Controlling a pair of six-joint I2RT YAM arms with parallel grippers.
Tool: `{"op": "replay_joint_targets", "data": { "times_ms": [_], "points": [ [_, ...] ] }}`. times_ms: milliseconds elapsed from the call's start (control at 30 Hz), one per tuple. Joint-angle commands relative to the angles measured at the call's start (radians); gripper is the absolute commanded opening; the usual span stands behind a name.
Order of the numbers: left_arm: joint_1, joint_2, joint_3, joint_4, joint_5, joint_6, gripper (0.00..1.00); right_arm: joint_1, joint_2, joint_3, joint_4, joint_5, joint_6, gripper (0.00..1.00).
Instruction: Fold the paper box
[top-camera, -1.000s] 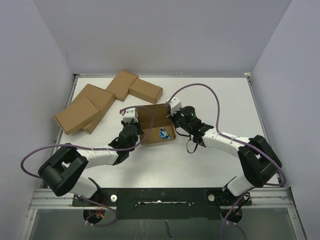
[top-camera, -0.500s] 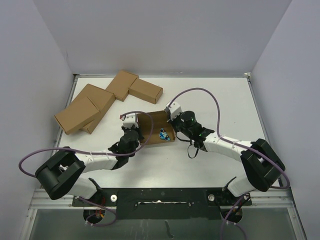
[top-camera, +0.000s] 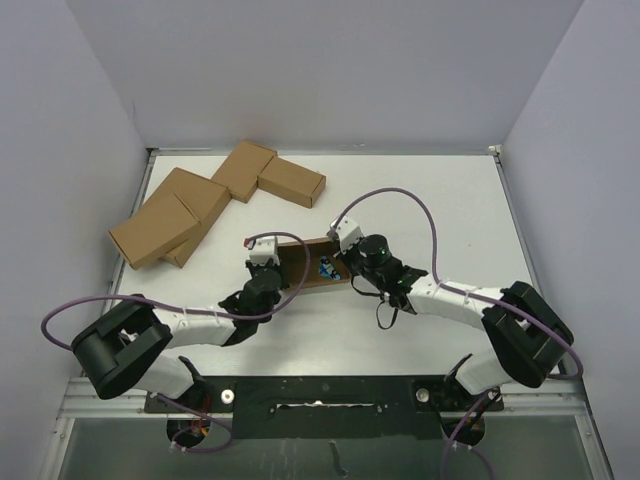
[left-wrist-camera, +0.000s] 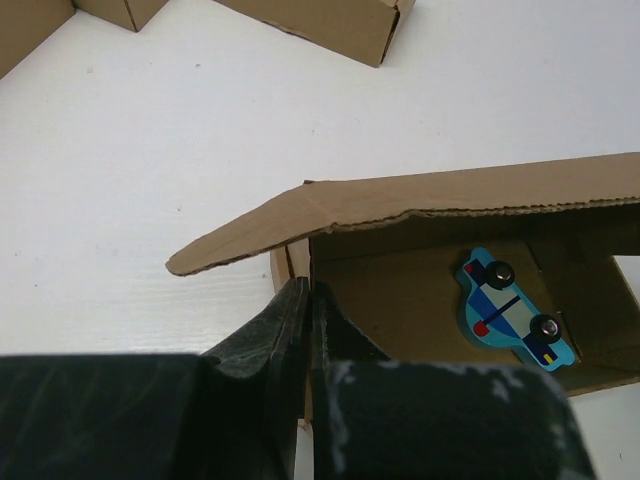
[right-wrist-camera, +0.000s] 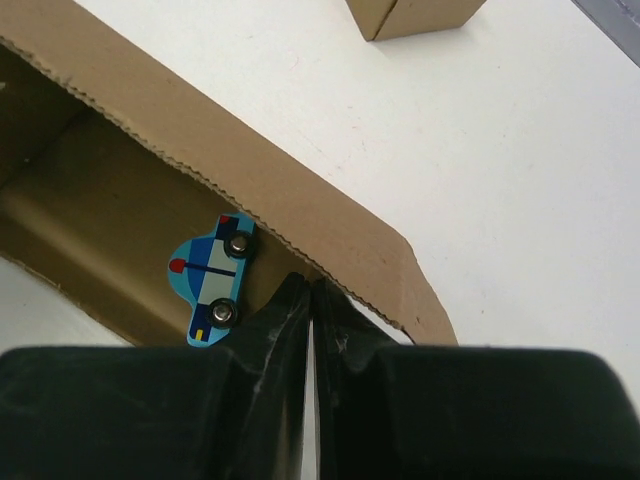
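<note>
The paper box is an open brown carton lying between the two arms, with a blue toy car inside it. In the left wrist view its lid flap leans over the opening above the car. My left gripper is shut on the box's left wall; in the top view it sits at that end. My right gripper is shut at the right wall just under the lid flap, beside the car. From above it sits at the right end.
Several closed brown cartons lie at the back left: a large one, one behind it and a long one. Several cartons show at the top of the left wrist view, one at the top of the right. Grey walls ring the white table.
Both grippers have drawn toward the near edge with the box between them. The box's lid has folded further down, so its opening looks narrower from above.
</note>
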Motion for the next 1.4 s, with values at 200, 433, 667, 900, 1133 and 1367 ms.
{"op": "replay_joint_targets", "data": {
  "times_ms": [200,433,667,900,1133,1367],
  "points": [
    [-0.030,0.008,-0.018,0.036,-0.012,0.023,0.00,0.021,-0.078,-0.034,-0.010,-0.014,-0.034,0.07],
    [-0.031,0.023,-0.028,0.065,-0.015,0.057,0.00,0.015,-0.089,-0.040,-0.020,-0.016,-0.051,0.11],
    [-0.033,0.030,-0.042,0.075,-0.023,0.072,0.00,0.005,-0.110,-0.027,-0.047,-0.058,-0.074,0.28],
    [-0.033,0.040,-0.042,0.076,-0.027,0.068,0.00,-0.022,-0.159,0.008,-0.148,-0.108,-0.136,0.48],
    [-0.033,0.040,-0.039,0.069,-0.027,0.066,0.00,-0.068,-0.218,0.032,-0.363,-0.254,-0.270,0.65],
    [-0.034,0.027,-0.038,0.062,-0.027,0.068,0.00,-0.134,-0.285,0.115,-0.649,-0.451,-0.459,0.65]
  ]
}}
